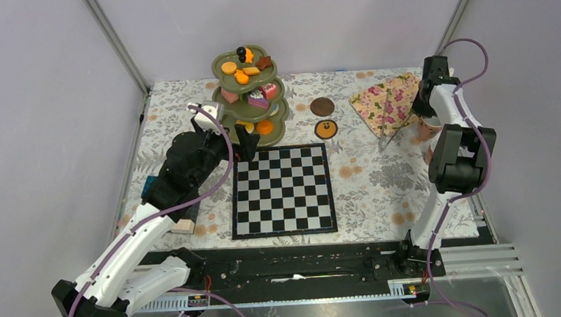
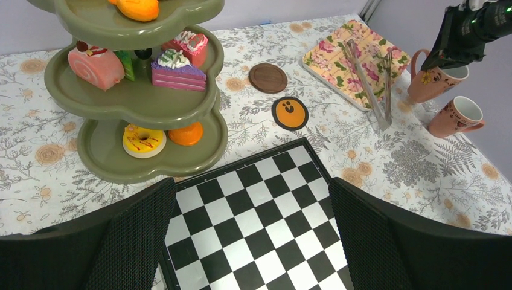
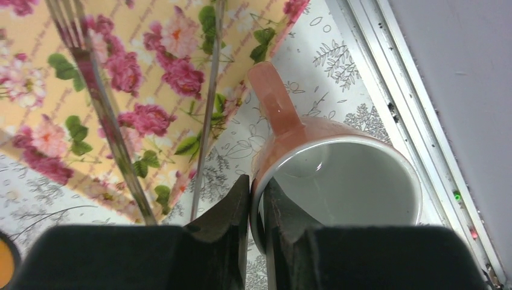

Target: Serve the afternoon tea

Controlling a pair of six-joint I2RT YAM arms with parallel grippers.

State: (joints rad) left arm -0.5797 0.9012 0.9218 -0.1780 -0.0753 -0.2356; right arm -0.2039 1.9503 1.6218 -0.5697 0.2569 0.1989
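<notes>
1. At far right of top view: right gripper (image 3: pixel 256 187) clamped on rim of pink cup (image 3: pixel 344 175), one finger inside, one outside; handle pointing away, toward top of wrist frame.
2. Left of that cup, upper middle: brown coaster (image 2: pixel 268 78), orange coaster (image 2: pixel 290 113); right arm nearer.
3. Left gripper (image 2: pixel 252 187) spread wide, empty, facing green stand (image 2: pixel 108 160).
4. Counted: two cups, second cup (image 2: pixel 456 118) just beside first; two coasters; one three-tier stand bearing pastries (image 2: pixel 178 63).

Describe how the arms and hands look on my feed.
The left arm and right arm match: white tubular links, chunky black joints, and a purple cable looping along each. The left hand has two broad black fingers with a fine mesh texture; the right hand has black ones too, tapering to wedges.
</notes>
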